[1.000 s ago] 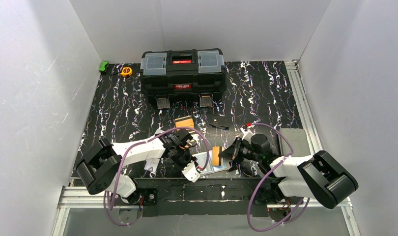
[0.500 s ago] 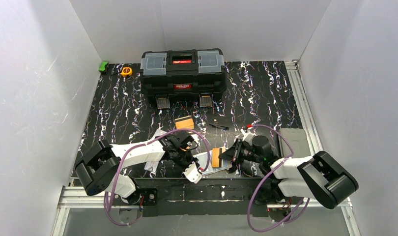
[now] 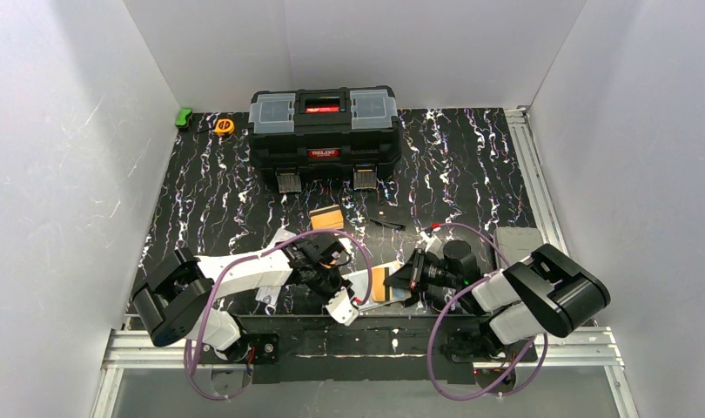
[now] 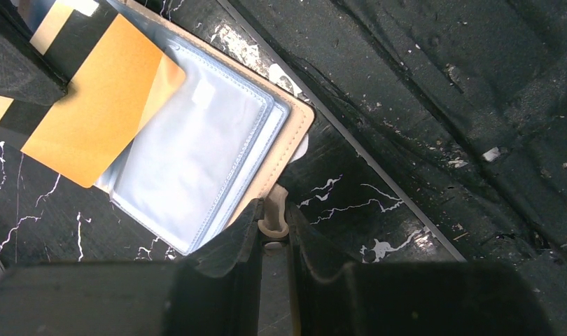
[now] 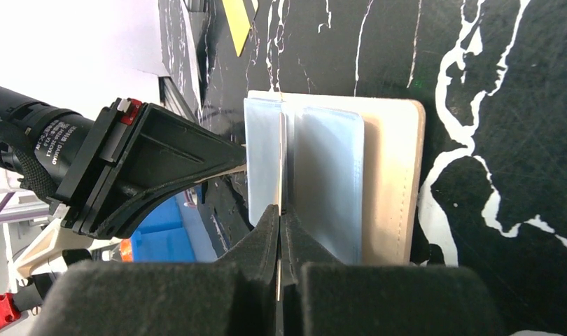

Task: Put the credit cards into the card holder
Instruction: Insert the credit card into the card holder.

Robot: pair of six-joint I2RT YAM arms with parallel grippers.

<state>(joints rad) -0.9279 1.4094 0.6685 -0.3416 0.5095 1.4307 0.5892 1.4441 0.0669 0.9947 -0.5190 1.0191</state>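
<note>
The card holder is laid open on the table at its near edge, between the two grippers. The left gripper is placed on its left, with the snap tab pinched between the fingers. The right gripper is placed on its right, with a credit card clamped in it and laid partly over the holder's pockets. Another card is found behind the holder, before the toolbox, which is set at the far middle. A tape measure is placed left of the toolbox.
</note>
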